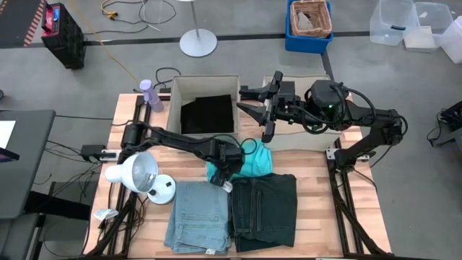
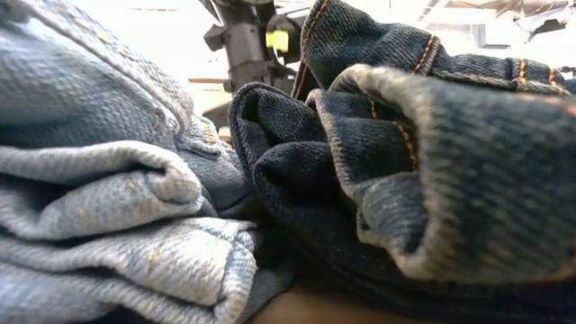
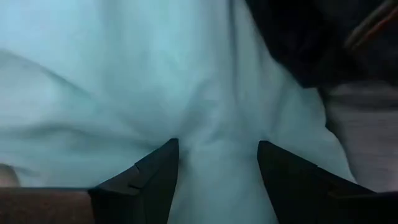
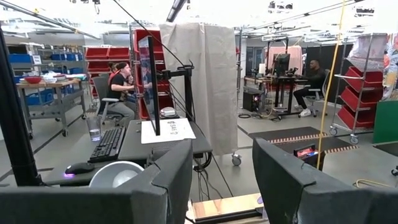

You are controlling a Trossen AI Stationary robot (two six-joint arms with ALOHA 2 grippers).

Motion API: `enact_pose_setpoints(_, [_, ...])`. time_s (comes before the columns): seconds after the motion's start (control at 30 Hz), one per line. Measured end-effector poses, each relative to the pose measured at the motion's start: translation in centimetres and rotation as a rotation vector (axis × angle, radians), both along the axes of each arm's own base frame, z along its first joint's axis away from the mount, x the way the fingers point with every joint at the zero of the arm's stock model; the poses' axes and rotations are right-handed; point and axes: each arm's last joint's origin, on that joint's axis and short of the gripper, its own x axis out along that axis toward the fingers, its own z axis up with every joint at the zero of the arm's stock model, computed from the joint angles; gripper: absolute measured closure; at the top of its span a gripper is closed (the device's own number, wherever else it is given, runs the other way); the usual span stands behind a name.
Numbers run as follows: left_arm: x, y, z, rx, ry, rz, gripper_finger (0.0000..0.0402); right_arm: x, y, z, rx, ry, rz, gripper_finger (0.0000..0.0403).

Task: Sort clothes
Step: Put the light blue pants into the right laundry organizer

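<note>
Left gripper (image 3: 214,171) spread over teal shirt (image 1: 249,162), partly hidden, right gripper (image 4: 221,180) apparently spread, empty.

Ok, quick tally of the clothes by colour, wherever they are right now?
Light blue jeans: 1, on the table
Dark jeans: 1, on the table
Teal shirt: 1, on the table under the left gripper
Black cloth piece: 1, in the left box
Total: 4

left gripper (image 1: 225,175): lowered, fingers apart | right gripper (image 1: 261,103): raised, level, fingers apart
</note>
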Motion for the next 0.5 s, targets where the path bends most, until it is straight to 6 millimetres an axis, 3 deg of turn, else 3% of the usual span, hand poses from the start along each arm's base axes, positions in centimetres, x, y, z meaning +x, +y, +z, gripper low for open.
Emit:
enact_pose_setpoints(0.1, [0.3, -0.3, -1.2, 0.003, 0.026, 0.04, 0.0185, 0.0, 0.0, -0.1, 0.0, 0.006, 0.0, 0.0223])
enact_pose_setpoints(0.33, [0.4, -0.7, -1.8, 0.003, 0.033, 0.057, 0.019, 0.0, 0.0, -0.1, 0.002, 0.008, 0.0, 0.0223])
enact_pose_setpoints(0.5, [0.4, -0.6, -1.8, 0.003, 0.033, 0.06, 0.0237, 0.0, 0.0, -0.1, 0.002, 0.009, 0.0, 0.0223])
